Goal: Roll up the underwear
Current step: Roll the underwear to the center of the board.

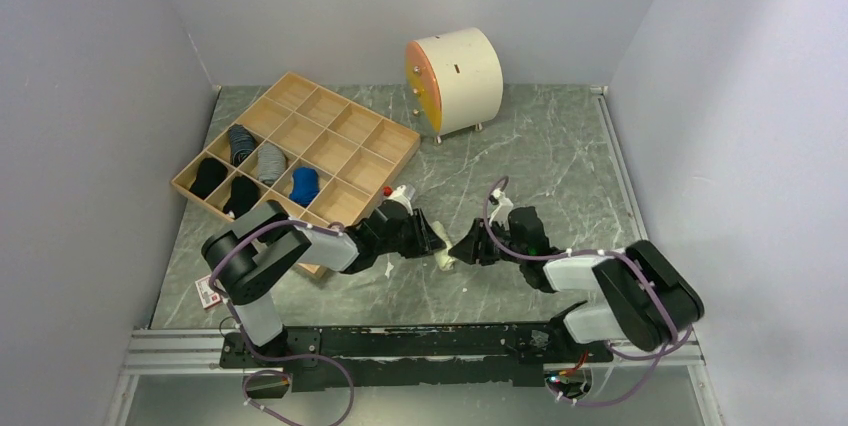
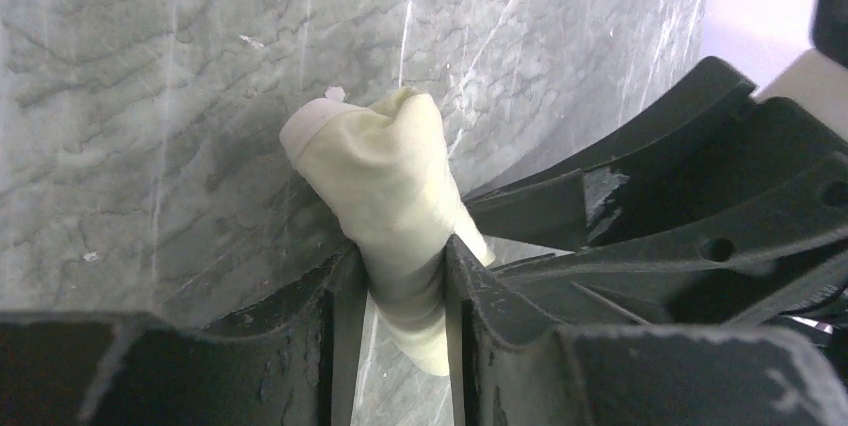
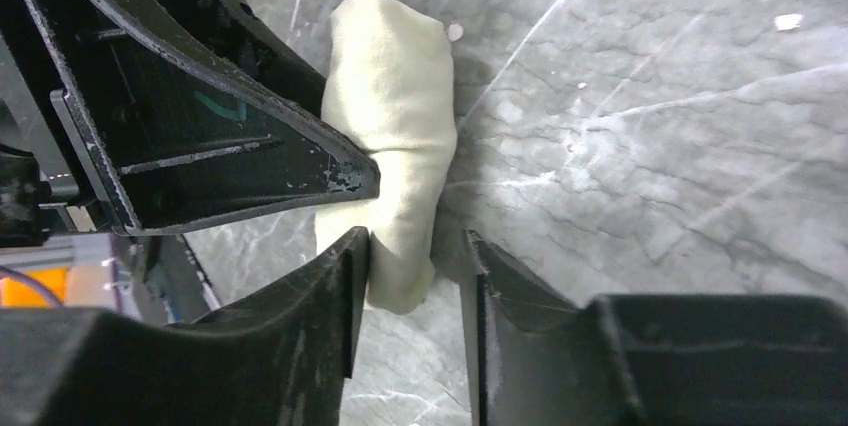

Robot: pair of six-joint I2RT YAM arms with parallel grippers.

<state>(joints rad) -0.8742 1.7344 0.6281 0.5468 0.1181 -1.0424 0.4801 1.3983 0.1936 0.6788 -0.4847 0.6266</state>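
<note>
Underwear looks rolled mid-frame on the counter: our left claw pinches it, right claw slack around it, yet to close on it again.

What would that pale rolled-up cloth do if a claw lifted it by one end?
Probably floppy: the cloth roll narrows where the left claw pinches it. Likely light, as it looks like only a small bundle of soft fabric. Nothing visible ties it, so it may sag or unroll; nudged on the table it might roll sideways.
</note>
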